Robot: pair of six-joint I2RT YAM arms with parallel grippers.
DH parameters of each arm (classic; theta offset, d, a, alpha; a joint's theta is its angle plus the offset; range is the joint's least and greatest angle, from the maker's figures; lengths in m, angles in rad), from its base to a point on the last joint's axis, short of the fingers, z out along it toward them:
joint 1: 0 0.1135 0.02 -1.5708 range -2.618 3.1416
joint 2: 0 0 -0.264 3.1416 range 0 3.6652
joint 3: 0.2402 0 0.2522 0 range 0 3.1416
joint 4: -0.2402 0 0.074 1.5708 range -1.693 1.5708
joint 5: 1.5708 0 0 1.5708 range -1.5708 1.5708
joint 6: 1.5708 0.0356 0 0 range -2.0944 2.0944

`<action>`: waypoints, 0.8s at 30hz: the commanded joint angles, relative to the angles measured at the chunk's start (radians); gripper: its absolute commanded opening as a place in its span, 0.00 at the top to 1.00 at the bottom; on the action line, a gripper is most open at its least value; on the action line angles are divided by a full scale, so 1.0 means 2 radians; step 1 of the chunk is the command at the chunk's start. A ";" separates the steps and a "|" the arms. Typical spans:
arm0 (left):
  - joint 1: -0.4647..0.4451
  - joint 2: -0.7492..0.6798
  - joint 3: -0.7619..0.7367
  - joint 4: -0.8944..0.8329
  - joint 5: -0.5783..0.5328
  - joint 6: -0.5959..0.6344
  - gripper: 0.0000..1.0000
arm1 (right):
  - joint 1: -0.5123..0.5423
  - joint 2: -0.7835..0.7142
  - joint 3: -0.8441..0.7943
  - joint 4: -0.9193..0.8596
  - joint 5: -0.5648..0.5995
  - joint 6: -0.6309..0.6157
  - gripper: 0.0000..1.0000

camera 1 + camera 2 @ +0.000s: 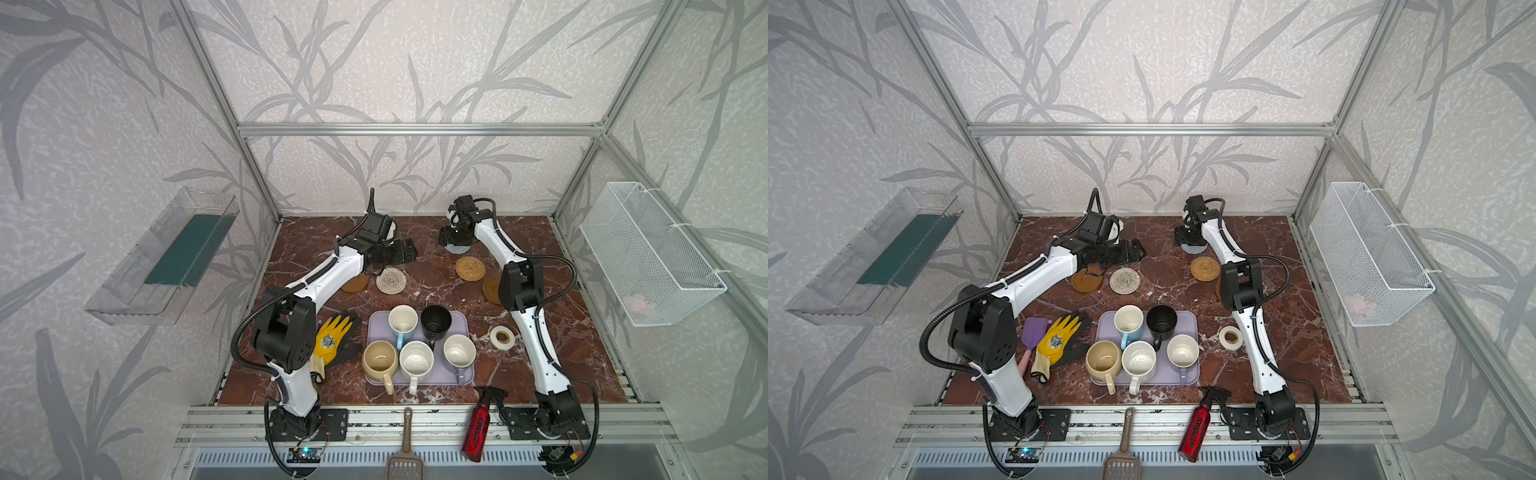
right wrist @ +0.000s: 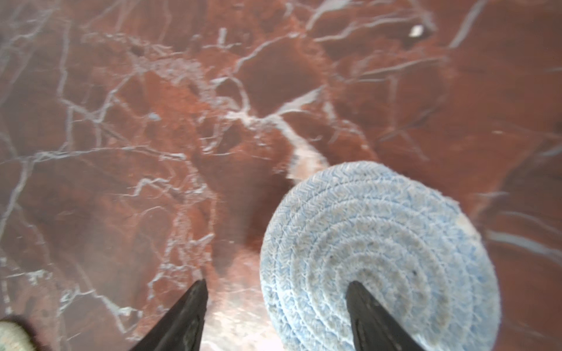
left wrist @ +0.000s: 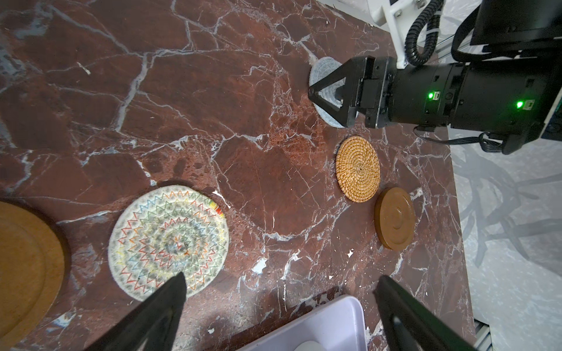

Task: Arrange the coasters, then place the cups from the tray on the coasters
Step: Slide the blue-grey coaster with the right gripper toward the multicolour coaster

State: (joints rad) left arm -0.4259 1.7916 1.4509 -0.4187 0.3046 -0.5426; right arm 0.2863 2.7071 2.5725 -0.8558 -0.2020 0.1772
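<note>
Right wrist view has the grey-blue coaster (image 2: 380,258) lying flat on the marble surface (image 2: 152,121). The right hand (image 2: 276,284) sits low over it with its fingers apart. One fingertip (image 2: 365,310) is over the weave and the other is off the rim above bare stone, so the disc's edge is between them. Nothing's pinched as far as I can see.

In both top views that coaster (image 1: 457,248) is at the far end of the surface. The rattan coaster (image 1: 470,268) is just in front of it, and the right-side amber coaster (image 3: 394,218) comes next along. All three are apart from each other.

Over on the other side, the cream woven coaster (image 1: 391,281) and the left-side amber coaster (image 1: 1079,284) sit close together. The left hand (image 3: 281,276) hangs near them, spread wide and holding nothing. All five cups (image 1: 416,360) are on the lavender tray (image 1: 459,376), nearer the front.

My read is that we're in the coaster-arranging part, and this looks like a rim grab. The thing looks thin and soft, so one finger has to get right at the edge or it'll just skid along the stone. I'd go slow, pinch only a bit of rim and lift a touch. Then I'd set it down with enough gap from the rattan one that mug handles won't clash later.
</note>
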 commanded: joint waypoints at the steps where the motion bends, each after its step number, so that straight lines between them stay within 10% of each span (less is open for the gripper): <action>1: 0.002 -0.012 -0.007 -0.011 -0.007 -0.001 0.01 | 0.024 0.019 0.015 -0.048 -0.027 -0.022 0.30; 24: 0.006 -0.092 -0.085 -0.002 -0.012 -0.022 0.00 | 0.108 -0.151 -0.303 0.018 -0.044 0.018 0.43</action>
State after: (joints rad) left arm -0.4164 1.6493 1.3090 -0.4309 0.2859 -0.5728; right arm 0.4660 2.4191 2.0670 -0.8242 -0.2783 0.1459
